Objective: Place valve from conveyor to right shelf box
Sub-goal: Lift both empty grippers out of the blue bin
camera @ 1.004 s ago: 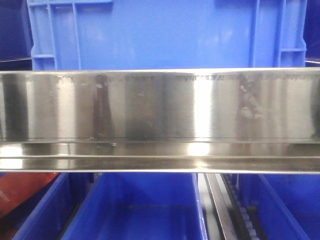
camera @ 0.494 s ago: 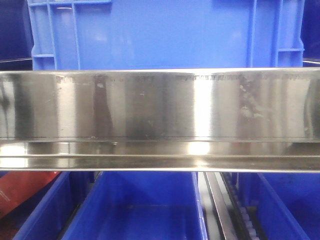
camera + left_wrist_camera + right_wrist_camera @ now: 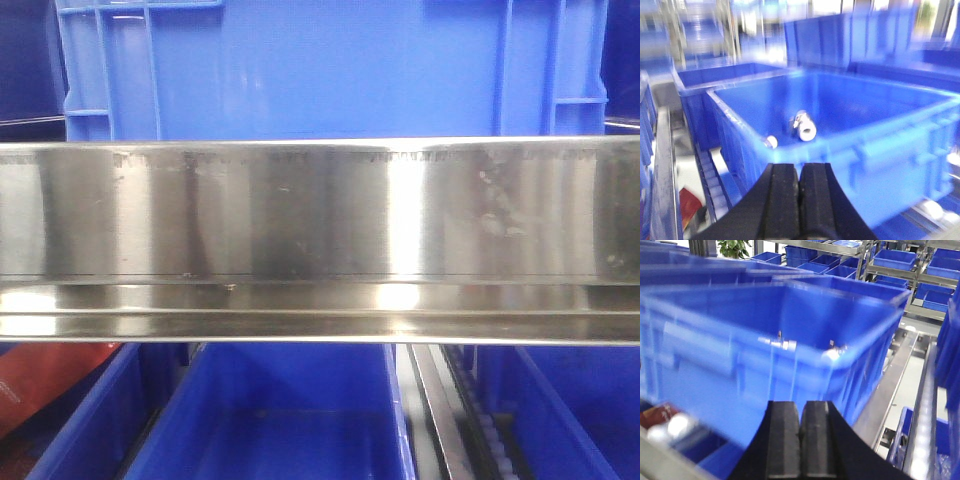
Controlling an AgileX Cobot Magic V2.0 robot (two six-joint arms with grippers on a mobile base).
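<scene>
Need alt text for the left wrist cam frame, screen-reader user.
The shut left gripper points at a large blue plastic bin holding a white valve-like fitting near its front wall, with a second small white piece beside it. More blue bins stand behind, and the whole image is motion-blurred.

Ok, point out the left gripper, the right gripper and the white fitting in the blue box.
left gripper (image 3: pixel 799 200), left wrist view, seam between its closed fingers.
right gripper (image 3: pixel 800 445), right wrist view, seam between its closed fingers.
white fitting (image 3: pixel 805 130), left wrist view, its round open end.

Blue crate (image 3: pixel 330 70); shiny silver steel rail (image 3: pixel 320 215); black left pincer (image 3: pixel 799 200); white valve (image 3: pixel 805 127).
</scene>
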